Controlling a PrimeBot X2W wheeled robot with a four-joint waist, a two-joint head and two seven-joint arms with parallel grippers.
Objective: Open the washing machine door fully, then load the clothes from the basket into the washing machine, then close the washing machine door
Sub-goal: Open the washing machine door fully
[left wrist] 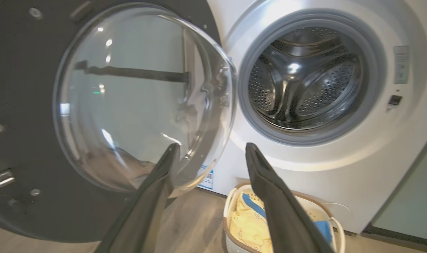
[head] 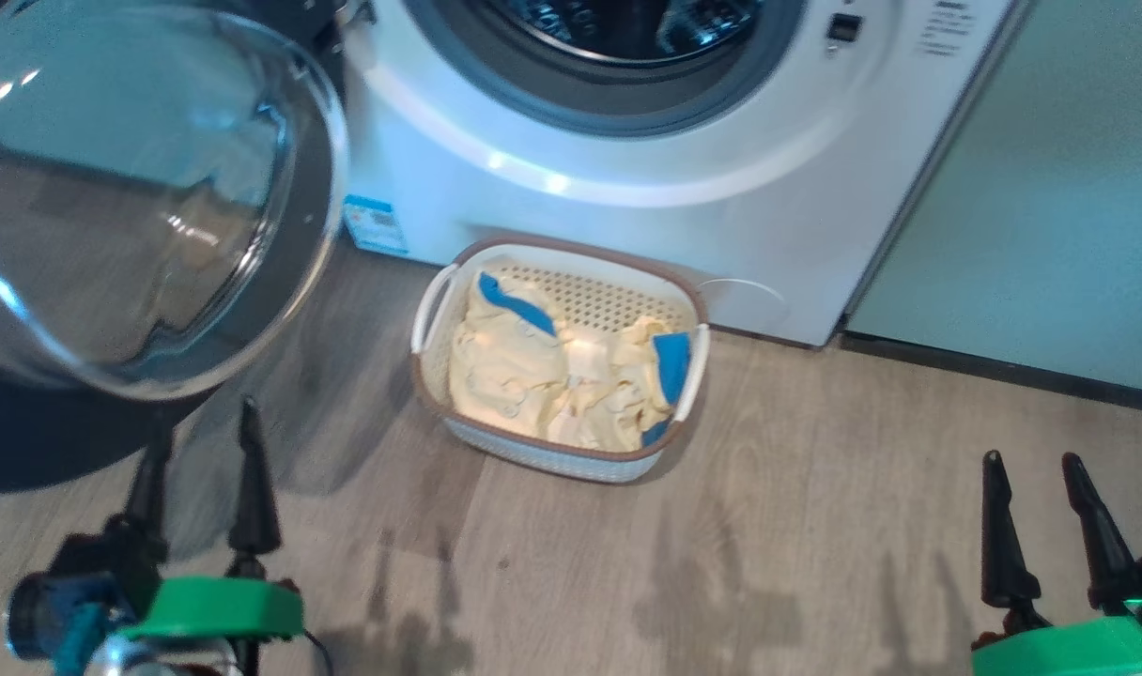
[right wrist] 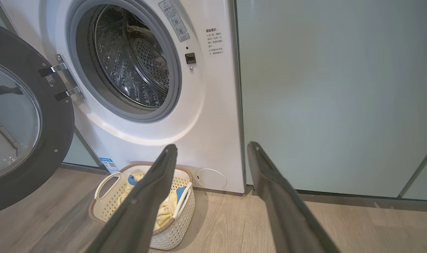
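Note:
The washing machine door (head: 317, 216) hangs swung open at the upper left, its clear glass bowl bulging toward me. The white washing machine (head: 627, 216) shows its grey-ringed drum mouth (left wrist: 304, 77) with bare steel inside. On the floor in front of it stands the cream basket (head: 552, 457) with the pale yellow, blue-trimmed clothes (head: 515, 366) in it. My left gripper (head: 202, 421) is open and holds nothing, low at the left just below the door. In the left wrist view the left gripper (left wrist: 212, 146) points between door and drum. My right gripper (head: 1031, 458) is open at the lower right, off the basket.
Pale green cabinet doors (right wrist: 322, 98) stand right of the machine, with a dark plinth along the floor. The open door (right wrist: 59, 133) takes up the space left of the basket (right wrist: 171, 232). Wood floor (head: 815, 526) stretches between the grippers and the basket.

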